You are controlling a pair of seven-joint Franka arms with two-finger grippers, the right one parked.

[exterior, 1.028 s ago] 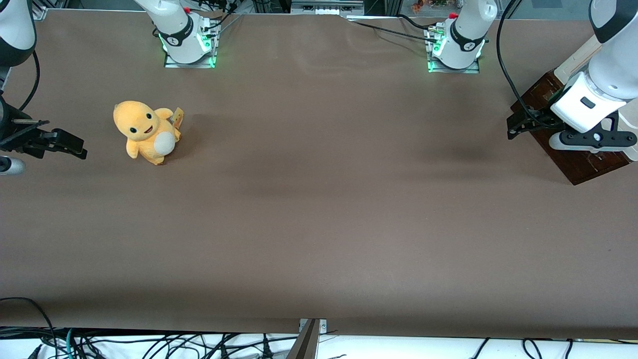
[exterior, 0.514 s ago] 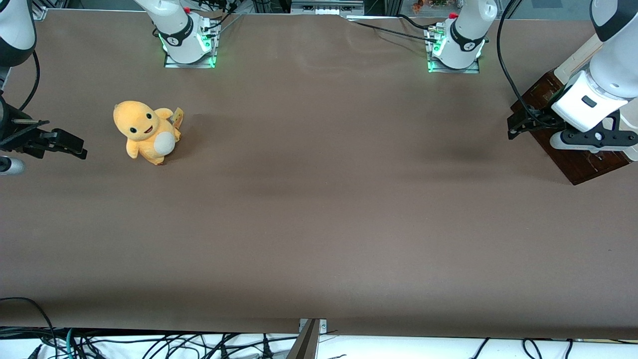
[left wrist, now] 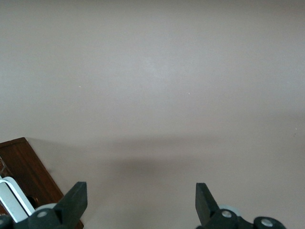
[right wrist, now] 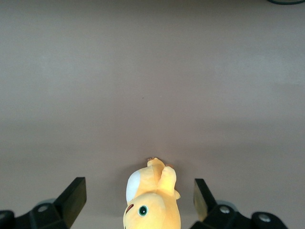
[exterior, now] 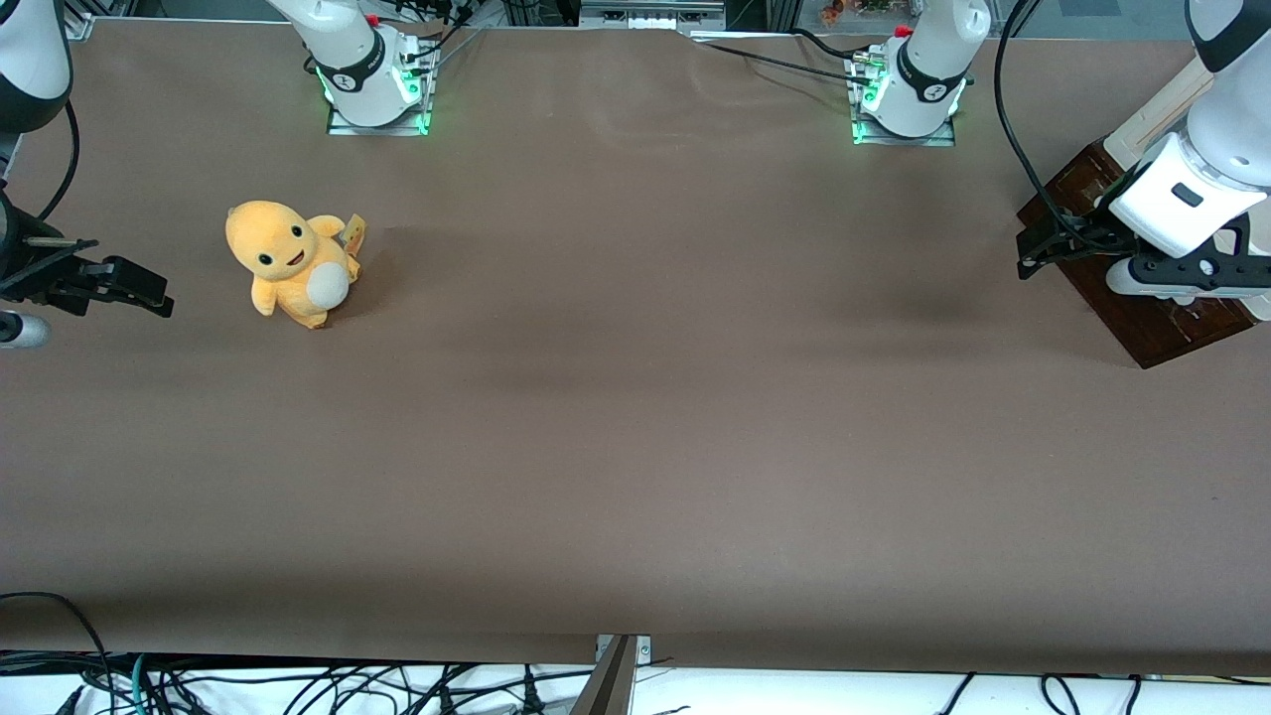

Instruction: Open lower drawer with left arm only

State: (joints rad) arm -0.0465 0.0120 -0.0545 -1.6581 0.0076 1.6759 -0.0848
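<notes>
The dark-brown wooden cabinet [exterior: 1152,333] stands at the working arm's end of the table, its cream top panel [exterior: 1157,109] showing above the arm. The left arm's white wrist block [exterior: 1182,199] covers most of the cabinet's dark front, so I cannot single out the lower drawer there. My gripper [exterior: 1026,254] hangs just off the cabinet's edge over bare table, pointing straight down. In the left wrist view the gripper [left wrist: 141,200] is open with only table between its fingers. A cabinet corner [left wrist: 21,164] and a silvery-white bar handle [left wrist: 13,202] show beside one finger [left wrist: 74,200].
A yellow-orange plush toy [exterior: 290,263] sits toward the parked arm's end, also seen as the plush toy [right wrist: 151,200] in the right wrist view. Two arm bases [exterior: 906,94] with green lights stand at the table's edge farthest from the camera. Brown table [exterior: 635,397] spreads between.
The left arm's wrist and gripper have shifted slightly toward the working arm's end and a little farther from the front camera. The cabinet and plush toy have not moved.
</notes>
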